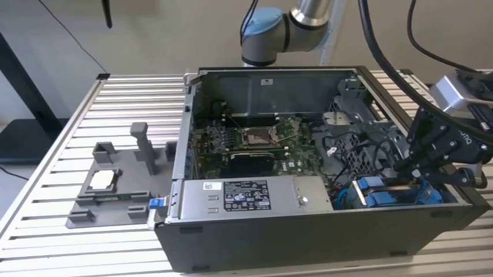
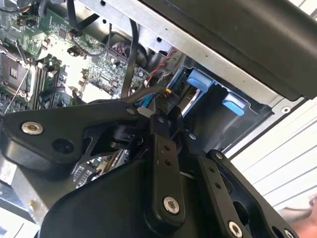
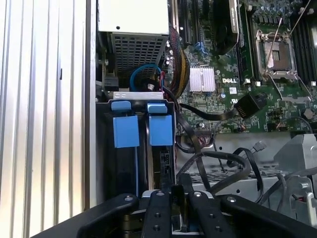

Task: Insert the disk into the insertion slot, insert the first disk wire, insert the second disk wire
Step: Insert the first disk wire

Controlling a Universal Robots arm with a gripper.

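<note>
Disk in its bright blue plastic carrier (image 3: 161,130) sits already inside the dark grey metal insertion slot (image 3: 105,148). The black gripper (image 2: 157,115) seems clamped on a black wire plug (image 2: 166,96) just beside it, so the wires look still undone.

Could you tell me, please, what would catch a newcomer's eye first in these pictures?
The open computer case on the slatted table dominates the exterior view, with its green motherboard laid bare. At the exterior view's right, the black gripper reaches down into the case's near corner, just above the bright blue drive-bay tabs. A grey fixture sits on the table at that view's left.
</note>
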